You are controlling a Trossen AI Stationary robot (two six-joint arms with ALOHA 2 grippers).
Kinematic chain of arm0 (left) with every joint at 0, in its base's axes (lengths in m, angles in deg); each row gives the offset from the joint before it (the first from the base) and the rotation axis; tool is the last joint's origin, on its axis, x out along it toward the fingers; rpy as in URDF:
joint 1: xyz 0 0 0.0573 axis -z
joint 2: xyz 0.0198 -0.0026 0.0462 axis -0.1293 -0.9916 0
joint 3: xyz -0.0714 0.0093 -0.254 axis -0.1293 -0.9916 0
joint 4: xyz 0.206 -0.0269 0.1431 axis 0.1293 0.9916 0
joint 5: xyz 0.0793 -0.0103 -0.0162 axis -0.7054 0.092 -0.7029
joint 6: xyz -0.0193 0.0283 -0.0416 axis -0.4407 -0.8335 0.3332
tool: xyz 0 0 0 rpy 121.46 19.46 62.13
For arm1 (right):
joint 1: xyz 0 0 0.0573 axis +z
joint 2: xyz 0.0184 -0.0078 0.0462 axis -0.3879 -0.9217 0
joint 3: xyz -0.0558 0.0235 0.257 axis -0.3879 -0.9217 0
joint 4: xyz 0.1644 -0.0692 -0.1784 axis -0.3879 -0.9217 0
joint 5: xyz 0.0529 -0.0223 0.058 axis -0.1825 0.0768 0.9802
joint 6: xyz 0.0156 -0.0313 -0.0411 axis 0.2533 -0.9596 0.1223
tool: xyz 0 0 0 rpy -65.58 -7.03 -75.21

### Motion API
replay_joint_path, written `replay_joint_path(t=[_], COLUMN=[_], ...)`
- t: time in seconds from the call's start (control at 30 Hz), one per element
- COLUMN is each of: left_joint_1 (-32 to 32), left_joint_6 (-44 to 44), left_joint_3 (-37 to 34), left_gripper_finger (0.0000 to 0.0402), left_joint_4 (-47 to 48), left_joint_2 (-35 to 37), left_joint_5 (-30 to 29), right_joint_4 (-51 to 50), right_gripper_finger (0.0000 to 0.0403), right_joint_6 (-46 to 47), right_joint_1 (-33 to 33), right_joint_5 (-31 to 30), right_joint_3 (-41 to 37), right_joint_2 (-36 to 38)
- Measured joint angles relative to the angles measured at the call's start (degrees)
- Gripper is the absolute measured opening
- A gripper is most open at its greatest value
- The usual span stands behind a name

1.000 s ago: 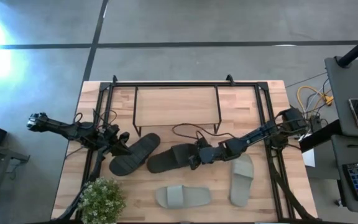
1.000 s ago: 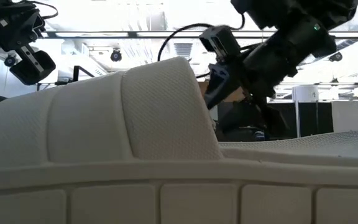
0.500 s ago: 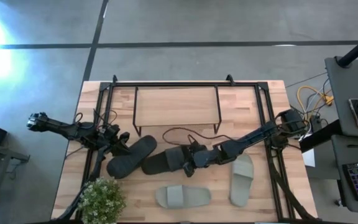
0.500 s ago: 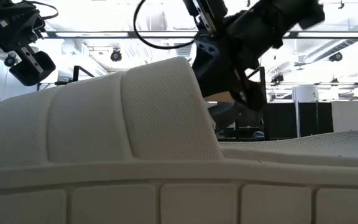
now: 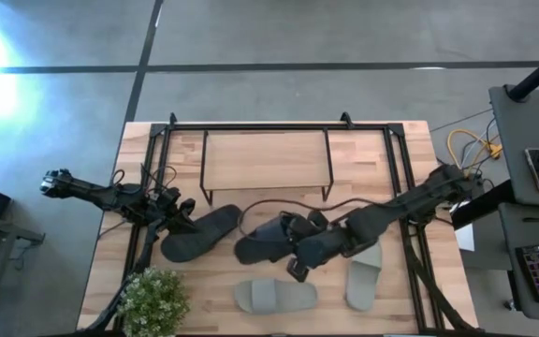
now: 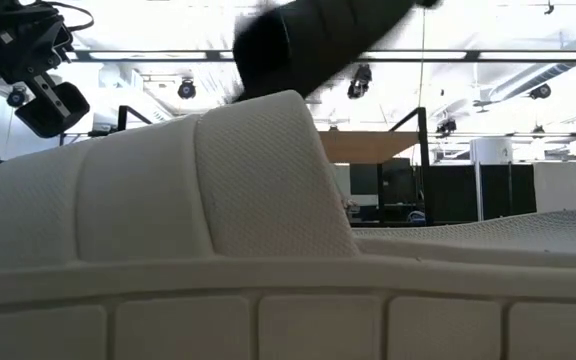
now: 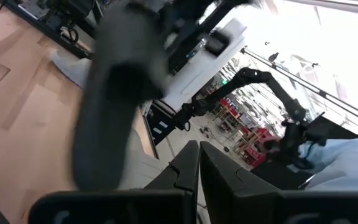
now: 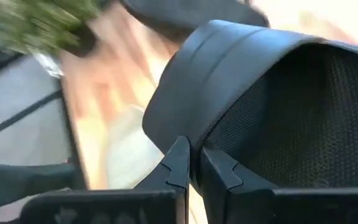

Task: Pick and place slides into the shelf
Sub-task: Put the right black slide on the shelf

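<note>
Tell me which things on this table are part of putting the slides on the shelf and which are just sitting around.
Part of the job:
- black slide in the right gripper
- second black slide by the left gripper
- two pale grey-green slides
- shelf

Just sitting around:
- potted plant at the table's front left corner

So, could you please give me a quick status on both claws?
Right claw shut on black slide, lifting it. Left claw shut, beside other black slide. Shelf bare on top.
</note>
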Motion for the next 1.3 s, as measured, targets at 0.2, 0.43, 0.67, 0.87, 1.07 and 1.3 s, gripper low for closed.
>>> replay_joint_path(t=[0.2, 0.43, 0.67, 0.87, 1.07, 1.3], left_joint_1=[0.0, 0.0, 0.0, 0.0, -0.3, -1.6], left_joint_6=[0.0, 0.0, 0.0, -0.1, -4.6, -15.2], left_joint_3=[-0.1, 0.1, 0.0, 1.4, 2.1, 8.4], left_gripper_finger=[0.0000, 0.0000, 0.0000, 0.0000, 0.0000, 0.0000], left_joint_4=[0.0, -0.2, -6.3, -12.4, -11.8, -12.0], left_joint_2=[0.1, 0.2, 0.4, 0.4, -2.0, -8.6], left_joint_5=[0.0, 0.0, -1.0, -8.6, -18.2, -23.4], right_joint_4=[-7.6, -17.4, -17.3, -18.0, -16.6, -17.0], right_gripper_finger=[0.0012, 0.0012, 0.0013, 0.0013, 0.0013, 0.0013], right_joint_6=[-13.4, -27.4, -33.7, -35.8, -43.2, -51.1], right_joint_1=[-4.4, -18.2, -32.4, -40.1, -45.1, -52.1], right_joint_5=[1.8, 11.4, 28.4, 36.4, 39.9, 42.7], right_joint_3=[11.3, 21.1, 22.3, 21.7, 21.7, 23.5], right_joint_2=[0.2, 0.0, -1.1, -4.8, -9.9, -16.5])
